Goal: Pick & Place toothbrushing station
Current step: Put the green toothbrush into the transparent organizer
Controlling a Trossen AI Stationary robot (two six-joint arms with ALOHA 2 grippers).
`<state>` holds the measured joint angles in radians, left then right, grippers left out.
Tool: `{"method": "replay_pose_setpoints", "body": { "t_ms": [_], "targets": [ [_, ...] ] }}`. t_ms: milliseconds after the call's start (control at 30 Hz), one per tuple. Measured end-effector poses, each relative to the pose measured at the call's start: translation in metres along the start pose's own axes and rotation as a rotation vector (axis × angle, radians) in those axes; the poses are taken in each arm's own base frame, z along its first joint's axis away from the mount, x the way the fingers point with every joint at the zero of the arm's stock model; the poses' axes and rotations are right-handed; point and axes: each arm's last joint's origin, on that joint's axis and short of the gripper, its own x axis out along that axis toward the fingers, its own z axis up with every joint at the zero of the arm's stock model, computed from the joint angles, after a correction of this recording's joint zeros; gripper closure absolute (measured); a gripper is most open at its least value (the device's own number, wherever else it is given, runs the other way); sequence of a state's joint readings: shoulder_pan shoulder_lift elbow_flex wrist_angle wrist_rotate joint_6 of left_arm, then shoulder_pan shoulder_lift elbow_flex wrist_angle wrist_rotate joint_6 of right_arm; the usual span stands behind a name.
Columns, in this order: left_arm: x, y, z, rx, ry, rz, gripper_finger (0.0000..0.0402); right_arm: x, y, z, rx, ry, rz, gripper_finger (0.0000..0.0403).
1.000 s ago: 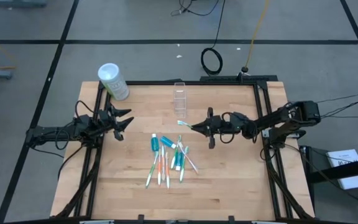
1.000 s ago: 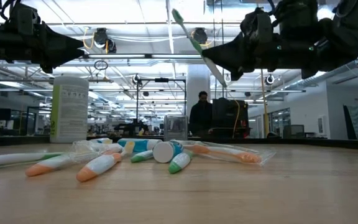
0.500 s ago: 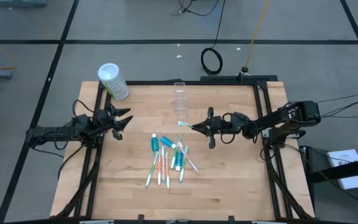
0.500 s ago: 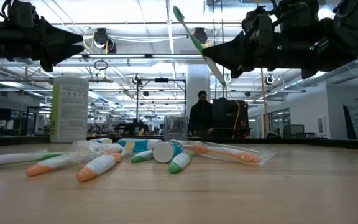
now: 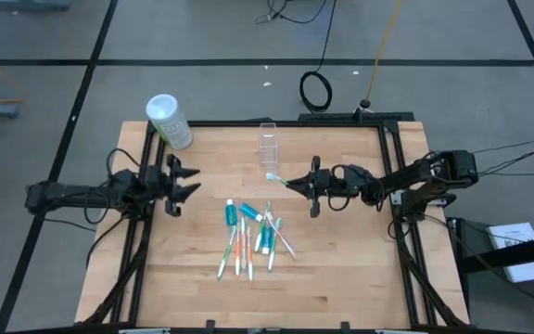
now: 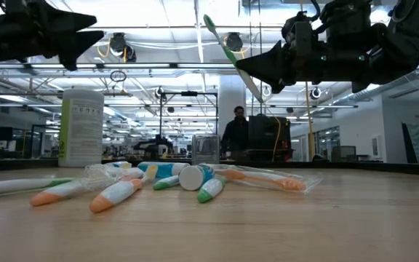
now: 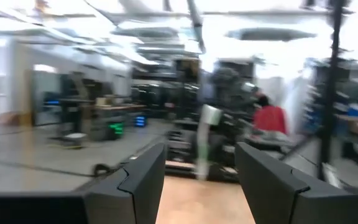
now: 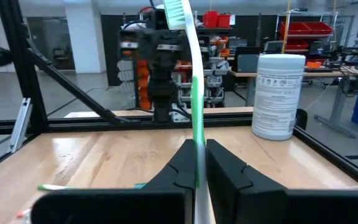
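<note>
Toothbrush [image 5: 279, 180]: white with green accent, long axis slanted, bristle head up toward the clear cup [image 5: 268, 147], held above the table [image 5: 341, 269].
Right gripper [image 5: 292, 186]: clamped on its handle.
Left gripper [image 5: 189, 180]: fingers apart, holding nothing, near the table's left edge.
Pile [image 5: 248, 232]: brushes and tubes lying mid-table.

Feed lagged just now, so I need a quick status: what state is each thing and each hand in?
Right hand: shut on a toothbrush.
Held toothbrush: green, raised off the table, tilted, head up.
Left hand: open, empty, raised at the table's left.
Cup: upright, nothing seen inside.
Pile: brushes and tubes lying flat mid-table.
Canister: standing at the far-left corner.
</note>
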<state>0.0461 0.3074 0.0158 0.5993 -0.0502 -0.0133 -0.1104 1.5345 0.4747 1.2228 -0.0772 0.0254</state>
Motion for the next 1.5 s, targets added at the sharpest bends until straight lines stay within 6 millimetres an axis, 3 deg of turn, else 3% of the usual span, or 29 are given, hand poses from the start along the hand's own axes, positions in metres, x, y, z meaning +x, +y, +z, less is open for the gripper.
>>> {"method": "replay_pose_setpoints", "body": {
  "t_ms": [133, 333, 633, 867, 1167, 1500],
  "targets": [
    [0.01, -0.002, -0.008, -0.018, 0.04, -0.037, 0.0201, 0.0, 0.0, 0.0, -0.002, 0.0, 0.001, 0.0394],
    [0.029, 0.001, -0.02, -0.14, 0.104, 0.085, 0.0202, 0.003, 0.0, 0.003, -0.011, -0.014, 0.002, 0.0394],
    [0.1, 0.002, -0.023, 0.034, 0.243, 0.211, 0.0202, 0.005, -0.001, 0.007, -0.042, -0.028, -0.041, 0.0394],
    [0.157, 0.006, -0.026, 0.14, 0.206, 0.055, 0.0202, 0.005, -0.002, 0.007, -0.067, -0.027, -0.055, 0.0394],
    [0.187, 0.022, -0.043, 0.069, 0.117, -0.047, 0.0202, 0.005, -0.002, 0.007, -0.068, -0.027, -0.056, 0.0395],
    [0.22, 0.011, -0.047, 0.057, 0.084, -0.2, 0.0202, 0.005, -0.002, 0.007, -0.084, -0.027, -0.054, 0.0395]
  ]
}}
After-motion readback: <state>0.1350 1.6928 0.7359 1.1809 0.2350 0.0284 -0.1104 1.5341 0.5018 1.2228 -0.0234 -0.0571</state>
